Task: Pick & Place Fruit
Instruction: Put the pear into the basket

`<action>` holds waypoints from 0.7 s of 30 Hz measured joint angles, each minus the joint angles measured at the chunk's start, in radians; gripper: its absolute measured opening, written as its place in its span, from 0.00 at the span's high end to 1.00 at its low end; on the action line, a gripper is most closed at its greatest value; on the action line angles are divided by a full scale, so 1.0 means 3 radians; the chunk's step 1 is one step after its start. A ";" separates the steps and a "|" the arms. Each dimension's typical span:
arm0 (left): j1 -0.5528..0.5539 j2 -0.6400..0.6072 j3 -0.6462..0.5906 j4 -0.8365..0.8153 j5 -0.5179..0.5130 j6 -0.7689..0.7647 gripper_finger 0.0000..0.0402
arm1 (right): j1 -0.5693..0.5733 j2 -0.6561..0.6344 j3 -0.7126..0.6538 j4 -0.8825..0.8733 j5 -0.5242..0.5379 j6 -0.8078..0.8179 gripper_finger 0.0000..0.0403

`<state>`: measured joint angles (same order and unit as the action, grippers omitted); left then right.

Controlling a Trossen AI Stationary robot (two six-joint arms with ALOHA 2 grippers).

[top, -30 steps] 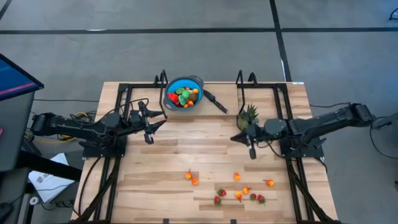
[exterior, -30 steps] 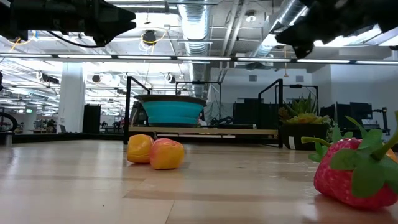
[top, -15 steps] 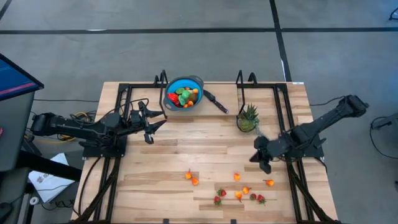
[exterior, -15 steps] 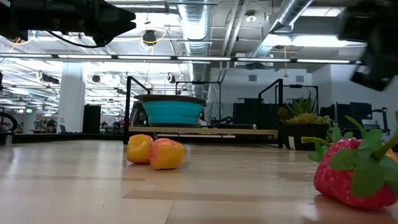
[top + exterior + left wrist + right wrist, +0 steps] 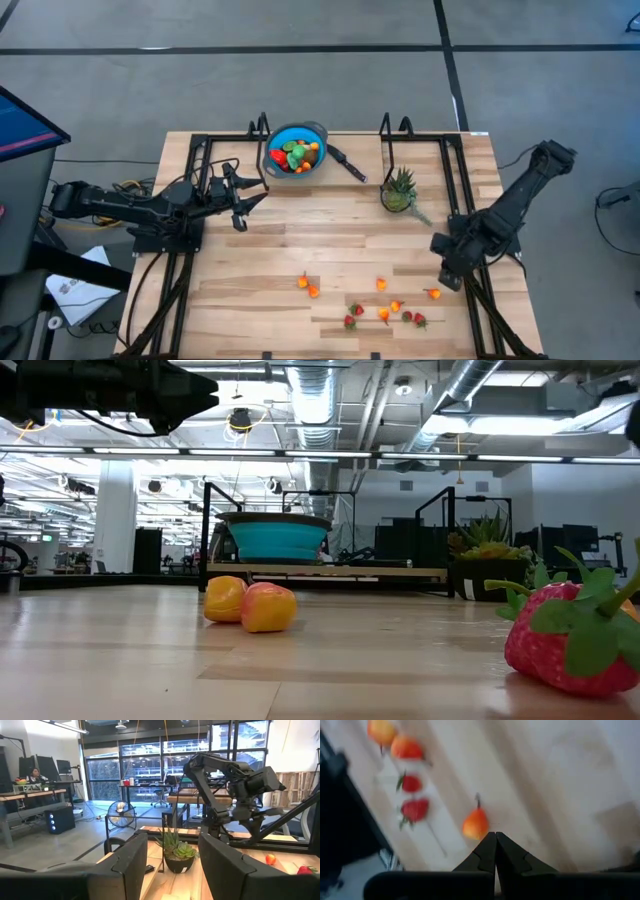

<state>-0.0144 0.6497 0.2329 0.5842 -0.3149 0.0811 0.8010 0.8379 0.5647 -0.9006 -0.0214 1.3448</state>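
Several small toy fruits lie loose on the near right of the wooden table: orange pieces (image 5: 308,287), (image 5: 381,284), (image 5: 433,293) and red strawberries (image 5: 353,316), (image 5: 414,319). More fruit fills the blue bowl (image 5: 296,148) at the far edge. My right gripper (image 5: 448,283) is shut, points steeply down and hovers just beside the orange piece (image 5: 476,825), with strawberries (image 5: 415,810) beyond it. My left gripper (image 5: 250,210) hangs open and empty above the table's left part, near the bowl.
A spiky green plant in a pot (image 5: 399,190) stands at the far right, between the bowl and the right arm. A black knife lies beside the bowl. Black frame rails (image 5: 190,170) run along both sides. In the low view a strawberry (image 5: 570,635) lies close by.
My right gripper has swung from beside the plant toward the table's near right corner, sinking a little. It has tipped from roughly level to pointing steeply down, rolled about its axis and stayed shut. The fruits have not moved.
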 joint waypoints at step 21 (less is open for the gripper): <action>0.0000 0.0000 0.0000 0.0000 0.0001 -0.0034 0.57 | 0.0323 0.0278 0.0003 0.0096 -0.0080 0.0744 0.59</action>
<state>-0.0144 0.6498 0.2329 0.5842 -0.3145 0.0708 0.8978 0.9213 0.5655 -0.8716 -0.0454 1.5681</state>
